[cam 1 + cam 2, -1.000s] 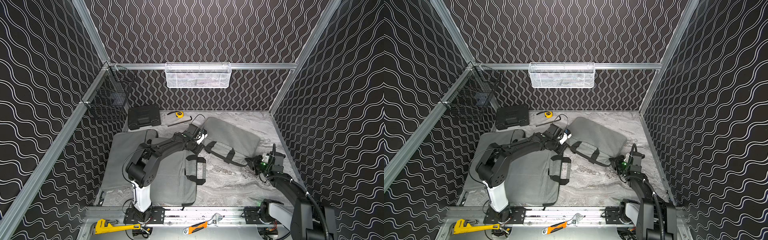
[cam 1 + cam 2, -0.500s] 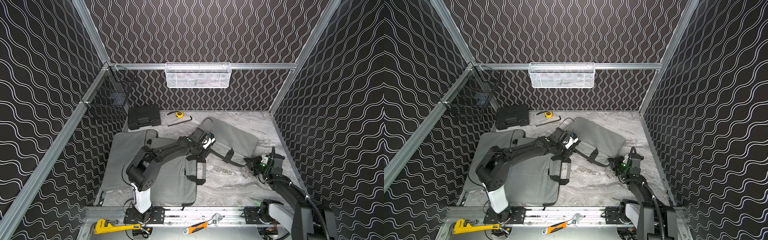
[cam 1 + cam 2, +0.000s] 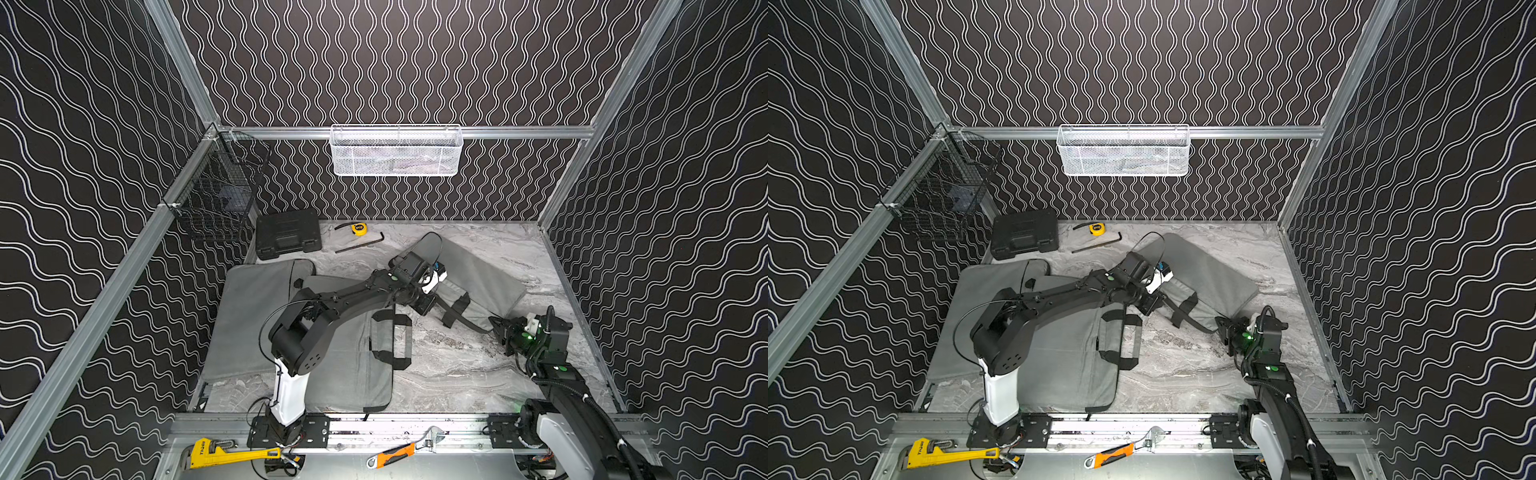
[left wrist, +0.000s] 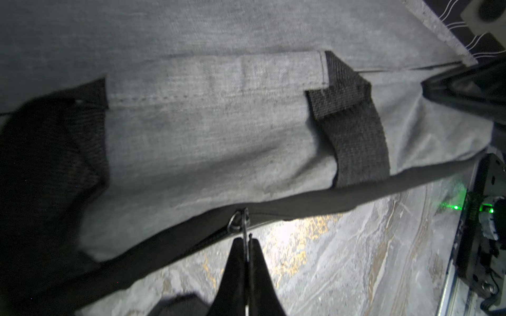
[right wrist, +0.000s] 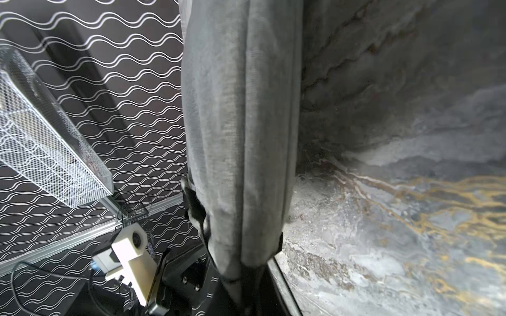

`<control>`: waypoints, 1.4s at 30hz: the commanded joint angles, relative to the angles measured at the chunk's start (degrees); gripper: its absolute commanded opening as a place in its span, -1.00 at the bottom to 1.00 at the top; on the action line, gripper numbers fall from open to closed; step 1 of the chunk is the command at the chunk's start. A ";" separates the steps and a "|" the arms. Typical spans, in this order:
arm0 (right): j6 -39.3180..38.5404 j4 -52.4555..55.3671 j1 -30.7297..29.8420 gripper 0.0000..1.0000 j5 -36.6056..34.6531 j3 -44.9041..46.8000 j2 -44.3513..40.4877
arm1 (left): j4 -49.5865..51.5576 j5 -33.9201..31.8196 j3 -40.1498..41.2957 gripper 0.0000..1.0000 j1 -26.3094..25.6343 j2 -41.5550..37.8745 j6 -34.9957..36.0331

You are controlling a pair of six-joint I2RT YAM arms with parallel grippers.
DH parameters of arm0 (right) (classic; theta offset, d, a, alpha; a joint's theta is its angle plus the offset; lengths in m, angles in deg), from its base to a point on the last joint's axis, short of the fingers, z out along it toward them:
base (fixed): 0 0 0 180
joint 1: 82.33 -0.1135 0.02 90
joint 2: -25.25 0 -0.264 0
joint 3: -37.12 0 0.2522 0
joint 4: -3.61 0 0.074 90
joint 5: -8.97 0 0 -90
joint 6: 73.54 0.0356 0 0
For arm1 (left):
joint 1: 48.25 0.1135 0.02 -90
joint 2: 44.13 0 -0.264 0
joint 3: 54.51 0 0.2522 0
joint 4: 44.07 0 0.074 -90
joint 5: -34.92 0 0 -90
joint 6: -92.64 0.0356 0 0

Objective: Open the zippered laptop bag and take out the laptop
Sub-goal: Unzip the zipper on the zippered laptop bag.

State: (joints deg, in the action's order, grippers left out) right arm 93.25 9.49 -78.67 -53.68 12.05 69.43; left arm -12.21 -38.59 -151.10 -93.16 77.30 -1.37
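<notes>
The task is judged to be at its first stage: unzipping is in hand, and no laptop is seen in any view. The grey laptop bag (image 3: pixel 482 274) is found on the marbled bench (image 3: pixel 457 374), right of centre in both top views.

In the left wrist view the left end effector (image 4: pixel 247 247) is seen with its tips pressed together on the thin metal zipper pull (image 4: pixel 244 231). The pull hangs from the slider (image 4: pixel 238 219) on the dark zipper band along the bag's edge, near a black webbing handle (image 4: pixel 353 131).

The right end effector (image 3: pixel 497 327) is closed on a corner of the same bag, at the right of the frame. In the right wrist view the grey fabric is seen gathered between its tips.

How much of the zipper is already parted cannot be told, since the band looks equally dark on both sides of the slider. By this reckoning, three things are left to be done: the zipper run along the edge, the flap lifted, the laptop drawn out.

Another grey bag (image 3: pixel 353 374) is seen lower left of centre, beneath the left arm.
</notes>
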 commanded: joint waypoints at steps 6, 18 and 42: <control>6.81 -4.33 -13.84 -1.00 -13.32 -3.01 2.21 | -1.57 1.88 -2.75 -1.00 -0.09 2.40 2.98; 11.20 -13.58 -17.92 -1.00 -21.11 -2.81 9.89 | -4.14 4.77 4.28 -1.00 0.19 -3.14 -0.21; 7.55 -11.54 -15.10 0.19 -15.91 -2.31 14.26 | -5.23 5.32 8.12 -1.00 -7.08 -4.50 -3.68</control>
State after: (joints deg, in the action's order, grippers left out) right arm 102.67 -4.41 -95.74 -69.52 10.71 84.49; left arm -16.88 -34.96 -143.08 -100.74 73.89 -6.36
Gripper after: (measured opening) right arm 0.574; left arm 0.055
